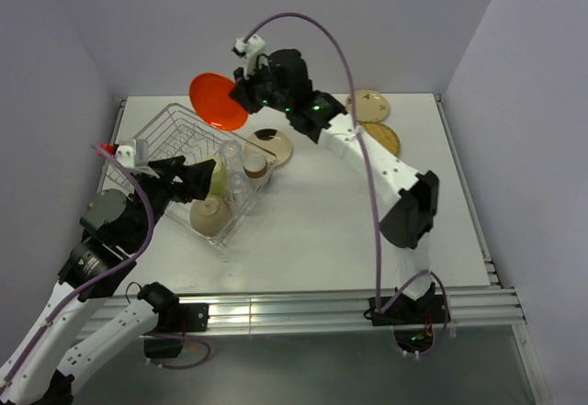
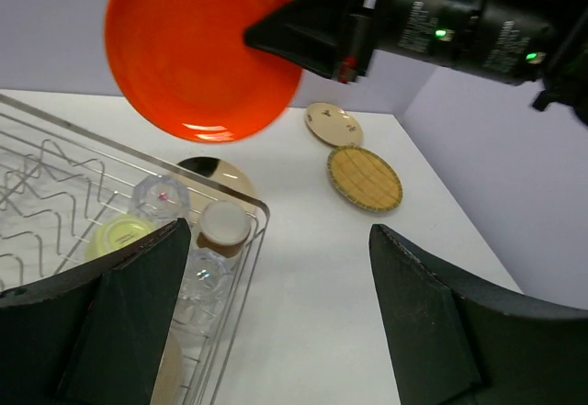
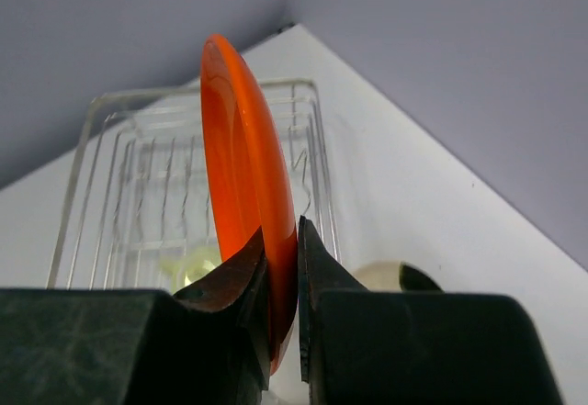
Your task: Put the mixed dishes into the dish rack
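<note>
Right gripper (image 3: 283,240) is up high, jaws clamped on the rim of the orange plate (image 1: 217,100), one finger on either face, and the wrist view shows it plainly. The plate is in the air, stood nearly on edge, above the far side of the rack (image 1: 147,129). The rack sits at the left of the table (image 1: 331,230), set at an angle. Inside it, at the right-hand end: a pale mug (image 2: 119,237), a clear glass (image 2: 161,196) just beside it, a second glass (image 2: 204,275) nearer the corner, and a small brown-rimmed cup (image 2: 223,224) close against the rack's rim. Whether that cup is metal I cannot tell. A pale bowl (image 1: 210,214) lies at the near corner. Left gripper (image 2: 277,230) hovers high over that loaded end, jaws wide apart, nothing between them. Out on the table, the near cream plate (image 2: 217,174) lies flat just beside the rack, partly hidden behind its rim. Further right, well apart from the rack, the far cream plate (image 1: 369,105) and the woven plate (image 1: 379,136) lie flat side by side, very close together.
</note>
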Controlling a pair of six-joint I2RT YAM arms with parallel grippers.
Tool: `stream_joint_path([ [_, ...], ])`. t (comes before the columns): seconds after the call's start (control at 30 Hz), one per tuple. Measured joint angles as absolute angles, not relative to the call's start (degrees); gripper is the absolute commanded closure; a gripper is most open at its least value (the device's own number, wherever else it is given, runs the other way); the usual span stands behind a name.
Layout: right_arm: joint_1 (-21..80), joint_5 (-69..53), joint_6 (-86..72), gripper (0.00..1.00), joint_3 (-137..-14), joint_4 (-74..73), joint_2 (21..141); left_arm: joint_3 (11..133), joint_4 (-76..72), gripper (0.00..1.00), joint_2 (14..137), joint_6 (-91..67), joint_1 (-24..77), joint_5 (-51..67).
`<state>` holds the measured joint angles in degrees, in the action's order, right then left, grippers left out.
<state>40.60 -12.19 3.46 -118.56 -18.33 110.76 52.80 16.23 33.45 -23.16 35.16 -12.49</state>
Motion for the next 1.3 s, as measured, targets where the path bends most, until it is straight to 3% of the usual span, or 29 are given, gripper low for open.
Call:
stream_joint_path([
  [0.2,45.8,-0.1,4.0,1.0,-129.0,-9.6,124.7,52.8,19.5,0.14,31.3,-22.1,35.2,-18.2],
  [0.53,49.3,10.2,7.5,1.0,-131.6,3.0,136.4,53.2,23.4,0.12,30.4,-19.9,35.2,-24.1],
  [1.3,50.6,7.2,11.1,1.0,-132.4,9.8,143.3,52.4,25.1,0.11,28.6,-20.2,35.2,-24.9],
])
